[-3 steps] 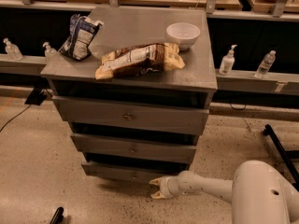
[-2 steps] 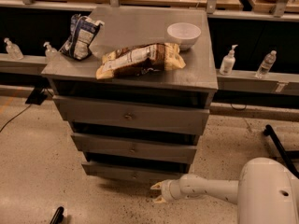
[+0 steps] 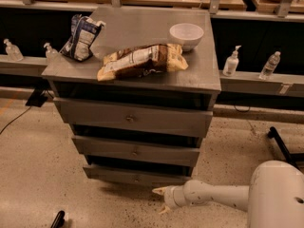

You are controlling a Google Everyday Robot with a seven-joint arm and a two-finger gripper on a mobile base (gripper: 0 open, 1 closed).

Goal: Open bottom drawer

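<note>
The bottom drawer point(image 3: 118, 175) is the narrowest, lowest grey front of the three-drawer cabinet, with a small round knob point(image 3: 137, 178) at its centre. It sits a little proud of the cabinet, with a dark gap above it. My gripper point(image 3: 160, 200) reaches in from the right on a white arm, low over the floor, just below and to the right of the drawer's front. Its two tan fingertips point(image 3: 157, 191) are spread open with nothing between them, and they do not touch the knob.
On the cabinet top point(image 3: 199, 75) lie a brown snack bag point(image 3: 142, 61), a blue-and-white chip bag point(image 3: 81, 37) and a white bowl point(image 3: 186, 34). Bottles point(image 3: 231, 61) stand on a ledge behind. A black base leg point(image 3: 282, 146) lies at the right, and a dark object point(image 3: 58, 219) on the floor at the lower left.
The gripper has moved a little and opened its fingers wider. The arm's body has shifted a little right. The drawers look unchanged.
</note>
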